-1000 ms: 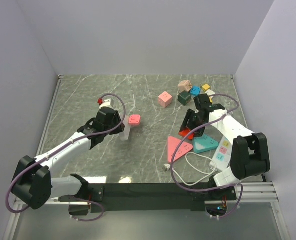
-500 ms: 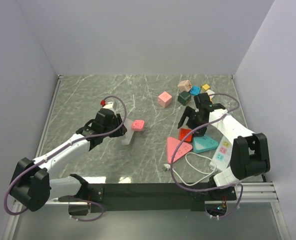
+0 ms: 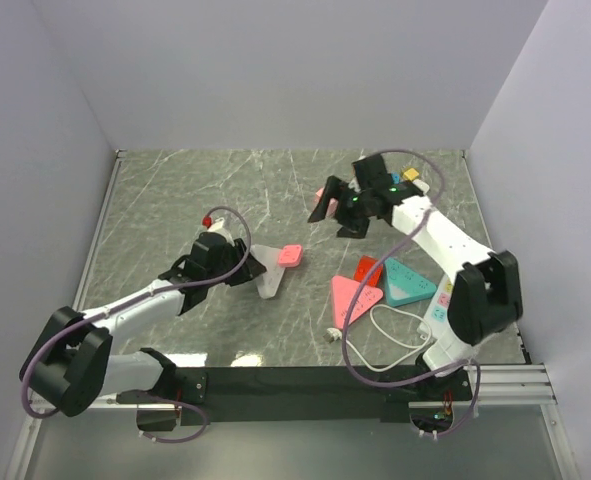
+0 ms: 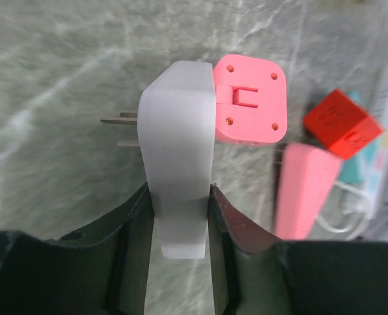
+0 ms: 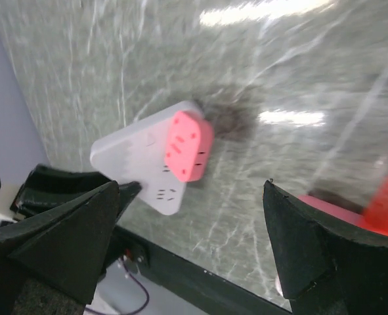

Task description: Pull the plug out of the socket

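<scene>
Right gripper (image 3: 335, 208) has swung away from the red cube (image 4: 343, 123) toward the pink plug (image 4: 249, 98), jaws wide and empty. Left gripper (image 4: 179, 216) clamps the white socket (image 4: 179, 131); the plug sits seated just beyond its fingertips. Grasp and pull remain.

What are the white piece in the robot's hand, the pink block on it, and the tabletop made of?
White socket: likely plastic, matte, slightly translucent, rounded moulded edges; the plug's two prongs look like dull metal. Pink plug: plastic too, matte, with small holes. Table: grey-green with white veins, glossy reflections; marble or a printed imitation.
</scene>
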Controlling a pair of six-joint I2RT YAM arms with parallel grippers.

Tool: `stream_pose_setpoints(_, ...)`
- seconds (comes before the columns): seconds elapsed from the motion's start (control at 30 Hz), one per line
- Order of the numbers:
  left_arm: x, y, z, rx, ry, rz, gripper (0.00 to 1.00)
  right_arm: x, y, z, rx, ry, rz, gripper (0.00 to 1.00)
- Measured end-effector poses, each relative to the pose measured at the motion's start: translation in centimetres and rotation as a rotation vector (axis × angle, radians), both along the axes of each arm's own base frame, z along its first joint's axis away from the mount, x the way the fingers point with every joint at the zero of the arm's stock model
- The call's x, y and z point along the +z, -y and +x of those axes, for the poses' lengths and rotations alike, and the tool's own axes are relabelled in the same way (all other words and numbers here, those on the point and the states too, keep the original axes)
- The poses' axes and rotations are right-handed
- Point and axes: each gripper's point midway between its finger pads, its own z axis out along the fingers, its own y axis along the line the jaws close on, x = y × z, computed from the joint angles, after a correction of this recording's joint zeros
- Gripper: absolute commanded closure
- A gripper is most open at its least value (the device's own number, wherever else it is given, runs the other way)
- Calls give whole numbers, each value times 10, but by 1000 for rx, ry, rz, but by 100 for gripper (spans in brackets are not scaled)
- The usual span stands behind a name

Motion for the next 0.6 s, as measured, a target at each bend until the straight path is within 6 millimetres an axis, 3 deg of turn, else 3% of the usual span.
stream_pose_setpoints(0.17, -10, 14, -4, 45, -50, -164, 99, -29, -36, -11, 58, -84, 14, 10)
stream_pose_setpoints(0.43, -14, 21, -1, 123, -107, -292, 99, -65, -60, -15, 9, -177, 26, 19)
stream_pose_setpoints(0.53, -13, 22, 1, 135, -115, -309, 100, -81, -66, -18, 6, -212, 9, 28)
stream_pose_setpoints(0.6, -13, 23, 1, 137, -117, -312, 99, -92, -71, -18, 9, -237, 7, 45)
